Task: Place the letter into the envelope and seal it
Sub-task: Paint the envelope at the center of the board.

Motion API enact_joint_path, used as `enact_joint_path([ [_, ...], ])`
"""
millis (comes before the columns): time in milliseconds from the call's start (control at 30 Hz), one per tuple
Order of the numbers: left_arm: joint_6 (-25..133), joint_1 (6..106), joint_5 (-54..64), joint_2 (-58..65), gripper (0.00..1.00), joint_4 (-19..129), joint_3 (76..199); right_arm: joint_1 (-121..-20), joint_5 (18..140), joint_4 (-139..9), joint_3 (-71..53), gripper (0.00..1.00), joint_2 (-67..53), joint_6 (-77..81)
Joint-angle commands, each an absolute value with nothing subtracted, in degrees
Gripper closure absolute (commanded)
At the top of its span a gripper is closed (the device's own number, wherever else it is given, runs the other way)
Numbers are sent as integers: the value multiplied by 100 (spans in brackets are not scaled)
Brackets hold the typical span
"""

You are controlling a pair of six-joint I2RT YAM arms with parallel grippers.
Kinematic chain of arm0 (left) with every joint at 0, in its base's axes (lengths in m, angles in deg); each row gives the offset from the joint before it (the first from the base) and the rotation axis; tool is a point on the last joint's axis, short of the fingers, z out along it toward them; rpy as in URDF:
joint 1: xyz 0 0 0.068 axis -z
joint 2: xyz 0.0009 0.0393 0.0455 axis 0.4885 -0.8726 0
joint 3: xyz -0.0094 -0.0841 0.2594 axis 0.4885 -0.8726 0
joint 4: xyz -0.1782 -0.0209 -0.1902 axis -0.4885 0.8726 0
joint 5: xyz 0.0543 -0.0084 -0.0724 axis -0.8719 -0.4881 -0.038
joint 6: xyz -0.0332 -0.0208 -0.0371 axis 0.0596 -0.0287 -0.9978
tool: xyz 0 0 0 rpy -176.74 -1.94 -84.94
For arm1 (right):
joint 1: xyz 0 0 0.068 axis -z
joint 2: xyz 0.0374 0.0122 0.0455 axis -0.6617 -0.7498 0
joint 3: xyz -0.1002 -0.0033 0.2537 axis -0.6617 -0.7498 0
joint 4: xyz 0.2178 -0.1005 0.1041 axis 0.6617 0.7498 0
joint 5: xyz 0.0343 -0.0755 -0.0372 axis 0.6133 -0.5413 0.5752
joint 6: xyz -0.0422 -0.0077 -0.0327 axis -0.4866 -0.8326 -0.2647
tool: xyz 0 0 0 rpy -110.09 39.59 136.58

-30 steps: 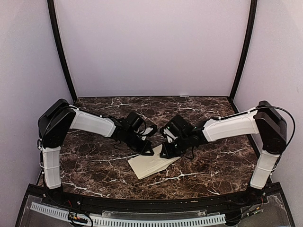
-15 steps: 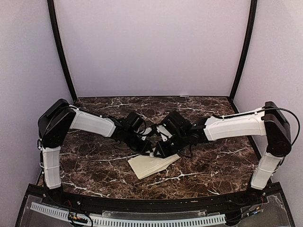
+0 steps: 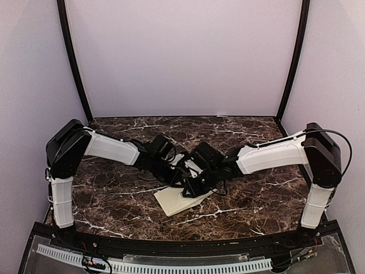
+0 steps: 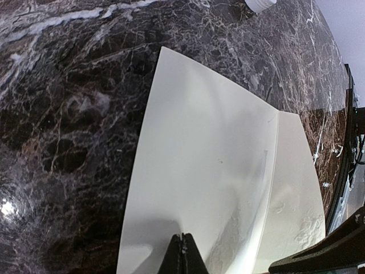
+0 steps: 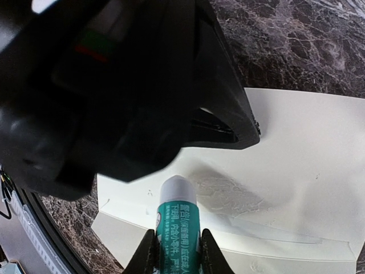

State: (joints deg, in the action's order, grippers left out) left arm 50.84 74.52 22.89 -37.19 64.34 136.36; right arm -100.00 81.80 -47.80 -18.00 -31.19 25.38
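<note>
Since a second ago, the right arm (image 3: 268, 155) has swung in to the left, and the right gripper (image 5: 174, 251) now sits just beside the left gripper (image 4: 182, 254) above the envelope (image 4: 199, 160). The left arm and the envelope have not shifted. We see the right jaws clamped on a glue stick (image 5: 178, 222) with a teal label, its white tip pointing down at the cream paper. We cannot tell whether it touches. The left jaws are closed with nothing between them, their tips down on the envelope. The envelope lies flat on the marble table (image 3: 114, 194), near the front and between the two arms, with its flap (image 4: 293, 182) open. A glossy smear shows on the flap beside the fold.
</note>
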Motion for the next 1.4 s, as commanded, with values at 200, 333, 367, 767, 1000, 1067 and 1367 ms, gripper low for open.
enact_joint_path([
  [200,5138,7486,2089,-3923,100,6874,13572,-10041,7859,-4630,-1723,96,-3340,2851],
  [333,5135,7486,2085,-3923,100,6876,13571,-10005,7680,-4604,-1808,96,-3229,2935],
  [367,5135,7486,2083,-3923,100,6878,13571,-10000,7680,-4676,-1856,96,-3148,2933],
  [767,5119,7486,2077,-3922,100,6870,13574,-10000,7923,-5879,-2665,93,-1861,2859],
  [1000,5117,7486,2089,-3914,100,6869,13571,-10018,8063,-6054,-2865,94,-2190,3134],
  [1067,5117,7486,2090,-3914,100,6867,13579,-10043,8073,-6116,-2871,94,-2274,3162],
  [1367,5117,7486,2098,-3905,100,6876,13580,-10087,8009,-6143,-2807,94,-2525,3187],
])
